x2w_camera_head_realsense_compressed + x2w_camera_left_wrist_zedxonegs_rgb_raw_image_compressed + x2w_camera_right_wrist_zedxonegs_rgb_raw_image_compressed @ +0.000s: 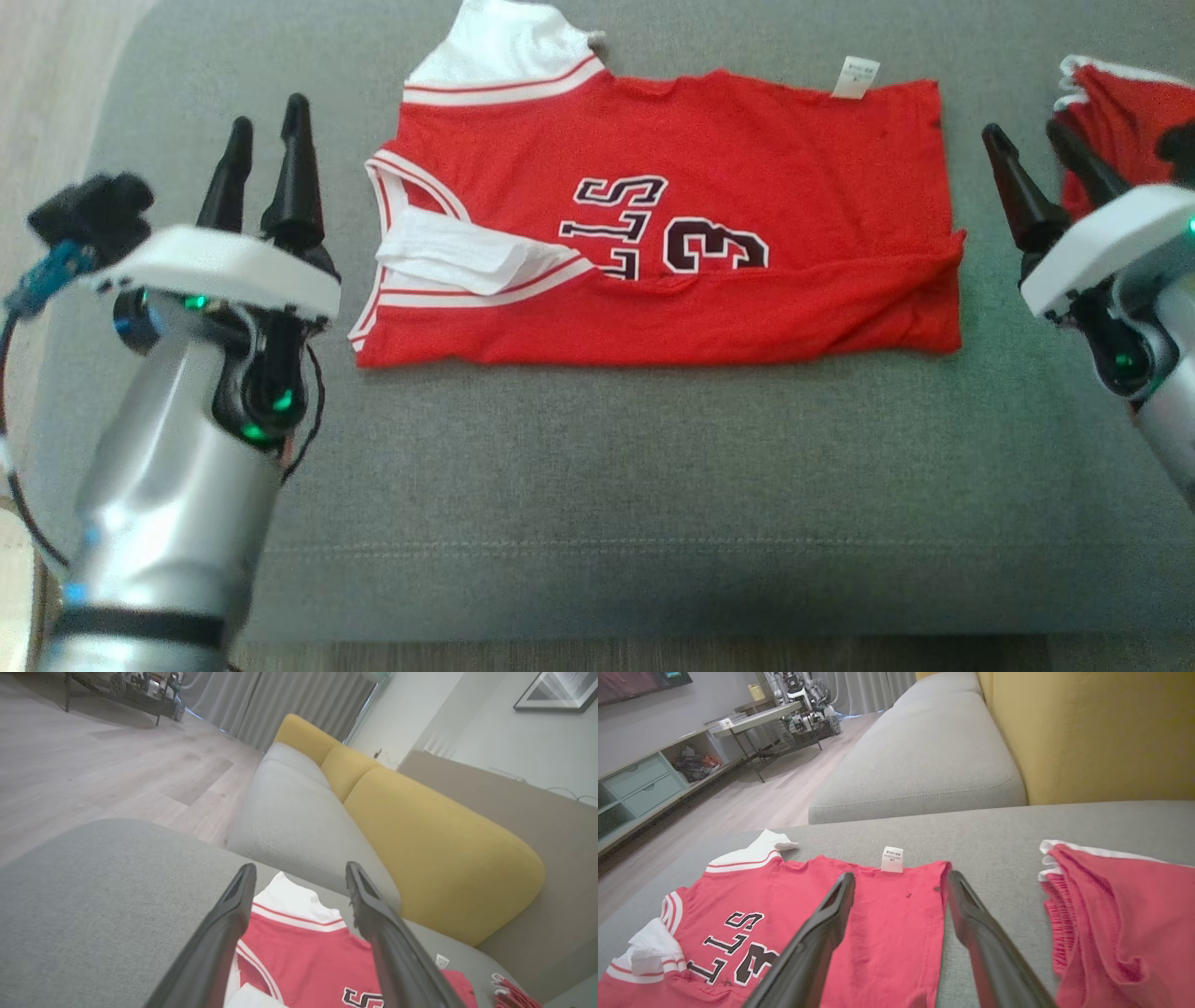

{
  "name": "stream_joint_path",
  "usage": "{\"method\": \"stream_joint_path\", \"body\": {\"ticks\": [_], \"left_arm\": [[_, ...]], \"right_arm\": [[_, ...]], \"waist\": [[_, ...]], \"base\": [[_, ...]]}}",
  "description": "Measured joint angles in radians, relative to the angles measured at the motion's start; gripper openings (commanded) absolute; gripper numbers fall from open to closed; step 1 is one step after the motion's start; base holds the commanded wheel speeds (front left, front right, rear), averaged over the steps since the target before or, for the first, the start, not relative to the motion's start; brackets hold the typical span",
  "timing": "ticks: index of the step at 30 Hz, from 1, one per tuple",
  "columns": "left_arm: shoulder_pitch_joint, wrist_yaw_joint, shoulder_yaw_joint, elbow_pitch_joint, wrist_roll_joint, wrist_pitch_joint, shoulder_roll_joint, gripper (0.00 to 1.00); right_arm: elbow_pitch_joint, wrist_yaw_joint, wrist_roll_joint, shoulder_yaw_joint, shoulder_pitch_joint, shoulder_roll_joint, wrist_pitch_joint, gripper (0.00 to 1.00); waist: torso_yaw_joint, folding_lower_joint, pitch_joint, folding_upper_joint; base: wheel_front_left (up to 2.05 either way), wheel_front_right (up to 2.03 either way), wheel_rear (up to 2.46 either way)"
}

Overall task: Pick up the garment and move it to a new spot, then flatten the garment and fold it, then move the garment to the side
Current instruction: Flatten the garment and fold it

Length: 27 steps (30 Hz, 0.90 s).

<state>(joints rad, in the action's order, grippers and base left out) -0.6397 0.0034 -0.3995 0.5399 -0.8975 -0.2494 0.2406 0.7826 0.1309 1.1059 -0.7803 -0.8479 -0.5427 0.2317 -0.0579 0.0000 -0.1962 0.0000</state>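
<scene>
Looking down at a big grey fabric sofa seat (597,485), wood floor off its left edge. Behind it in the wrist views, fat mustard-yellow back cushions (439,849).

Spread across the far middle of the seat: a red basketball jersey with white-and-red trim and black-and-white lettering (794,177). Folded over into a wide strip, near edge doubled up over the bottom of the number, lying pretty flat. White shoulder bit poking out at the top left, more white trim bunched at the left end.

Off to the right, apart from the jersey, a second red garment with a white edge (1120,914), rumpled, on the same seat.

Left gripper (269,112) hovering just left of the jersey's left end, dark fingers spread apart, holding nothing, not touching the cloth. Right gripper (1023,129) sitting in the gap between the jersey's right end and that other red garment, fingers likewise wide and empty.

Smallest bit: a little white label (857,77) sticking out from the jersey's far edge near the right corner.
</scene>
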Motion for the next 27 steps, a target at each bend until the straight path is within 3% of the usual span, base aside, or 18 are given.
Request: {"method": "stream_joint_path", "body": {"ticks": [3,5,8,12,15,20,27], "left_arm": [[0.091,0.011,0.116,-0.123,0.085,0.0,-0.055,1.0],[0.16,-0.026,0.189,-0.195,0.092,-0.004,-0.116,1.0],[0.269,-0.063,0.232,-0.255,0.2,-0.007,-0.179,1.0],[0.392,-0.09,0.29,-0.312,0.31,-0.007,-0.194,1.0],[0.456,-0.091,0.298,-0.36,0.377,-0.007,-0.197,1.0],[0.545,-0.031,0.266,-0.442,0.462,-0.007,-0.198,1.0],[0.635,0.04,0.224,-0.473,0.538,-0.007,-0.196,1.0]], "right_arm": [[-0.026,0.0,-0.075,0.071,0.046,0.009,0.018,1.0],[-0.088,0.0,-0.186,0.181,0.083,0.023,0.018,1.0],[-0.196,0.0,-0.397,0.367,0.172,0.06,0.021,1.0],[-0.359,0.0,-0.645,0.592,0.389,0.176,0.021,1.0],[-0.48,0.0,-0.783,0.682,0.546,0.276,0.021,1.0],[-0.612,0.0,-0.893,0.749,0.685,0.391,0.021,1.0],[-0.634,0.0,-0.923,0.764,0.76,0.441,0.021,1.0]], "waist": [[0.0,0.0,0.024,0.0],[0.001,0.0,0.039,0.0],[0.001,0.0,0.061,0.0],[0.001,0.0,0.091,0.0],[0.0,0.0,0.105,0.0],[0.003,0.0,0.123,0.0],[0.014,0.0,0.124,0.0]], "base": [[0.0,0.0,0.0],[0.0,0.0,0.0],[0.0,0.0,0.0],[0.0,0.0,0.0],[0.0,0.0,0.0],[0.0,0.0,0.0],[0.0,0.0,0.0]]}}
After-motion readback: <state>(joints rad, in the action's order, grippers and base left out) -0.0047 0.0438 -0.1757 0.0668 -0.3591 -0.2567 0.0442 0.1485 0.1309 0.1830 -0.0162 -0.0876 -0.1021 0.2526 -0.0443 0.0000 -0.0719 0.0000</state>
